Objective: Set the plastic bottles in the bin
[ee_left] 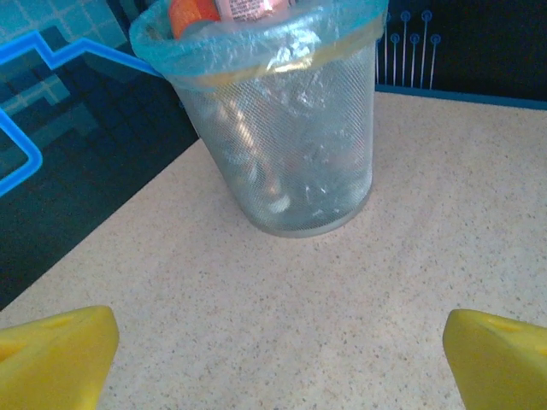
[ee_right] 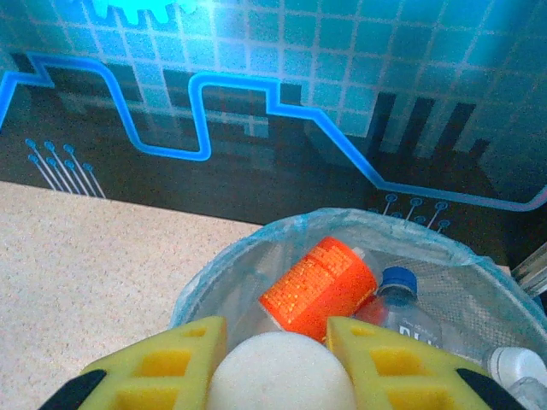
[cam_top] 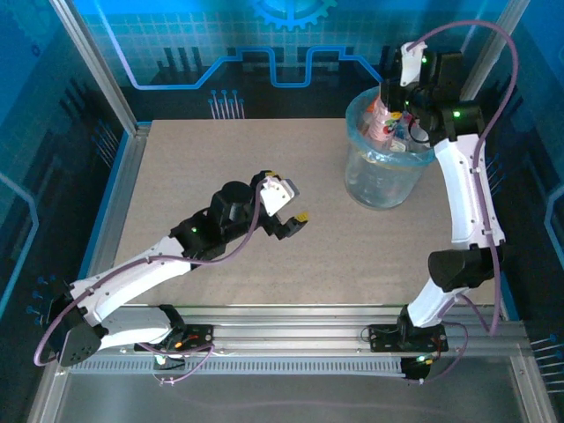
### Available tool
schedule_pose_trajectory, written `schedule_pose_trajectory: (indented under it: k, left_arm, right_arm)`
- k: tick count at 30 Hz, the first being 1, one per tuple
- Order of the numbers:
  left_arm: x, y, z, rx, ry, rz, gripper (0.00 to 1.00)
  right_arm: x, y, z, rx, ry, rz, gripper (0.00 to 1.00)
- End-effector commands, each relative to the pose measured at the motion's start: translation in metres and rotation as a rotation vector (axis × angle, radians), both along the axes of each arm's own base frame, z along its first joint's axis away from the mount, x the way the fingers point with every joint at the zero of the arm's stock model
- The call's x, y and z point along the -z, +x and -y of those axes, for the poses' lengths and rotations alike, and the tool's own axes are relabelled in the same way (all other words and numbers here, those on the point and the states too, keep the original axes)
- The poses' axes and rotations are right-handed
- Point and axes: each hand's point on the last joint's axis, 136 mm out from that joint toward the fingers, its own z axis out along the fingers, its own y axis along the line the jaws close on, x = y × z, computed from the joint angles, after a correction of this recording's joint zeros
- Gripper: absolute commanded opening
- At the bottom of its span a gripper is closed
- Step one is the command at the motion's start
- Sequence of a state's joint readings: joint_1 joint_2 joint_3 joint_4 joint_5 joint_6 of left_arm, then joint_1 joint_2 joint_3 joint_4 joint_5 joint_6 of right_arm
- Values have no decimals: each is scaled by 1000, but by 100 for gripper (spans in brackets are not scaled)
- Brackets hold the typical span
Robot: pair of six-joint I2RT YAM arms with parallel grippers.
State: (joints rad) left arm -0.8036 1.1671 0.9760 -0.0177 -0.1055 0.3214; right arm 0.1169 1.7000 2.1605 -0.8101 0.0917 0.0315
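Bottle (ee_right: 282, 380) in right gripper (ee_right: 275, 342) above bottle-filled bin (ee_right: 325, 215)

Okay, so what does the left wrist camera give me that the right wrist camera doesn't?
Left wrist: the bin from the side, wall down to its base on the table, with the left gripper open and empty. Right wrist: a look inside at an orange-labelled bottle and a blue-capped bottle, with the right gripper shut on a white-ended bottle over it. Shared: the bag-lined rim, the table and the blue backdrop.
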Motion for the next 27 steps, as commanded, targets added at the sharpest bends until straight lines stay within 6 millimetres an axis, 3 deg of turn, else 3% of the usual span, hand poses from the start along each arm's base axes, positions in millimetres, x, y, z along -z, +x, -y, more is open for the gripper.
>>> schedule_pose_trajectory:
  k: [1,6,11,19,27]
  left_arm:
    - [-26,4,1,-12,-30,51,99]
    - [-34,3,1,-9,-44,66,99]
    - [-28,8,6,-4,-29,63,99]
    - [-14,12,15,8,-19,22,99]
    - [-8,14,13,-4,-7,9,99]
  right_arm:
    - [-22,-7,13,75,-25,30,0]
    - [-34,-32,18,93,-34,22,0]
    - [-12,-47,26,83,-34,-40,0]
    - [49,-50,54,127,-62,-201,0]
    - [145,-34,53,89,-44,-413,0]
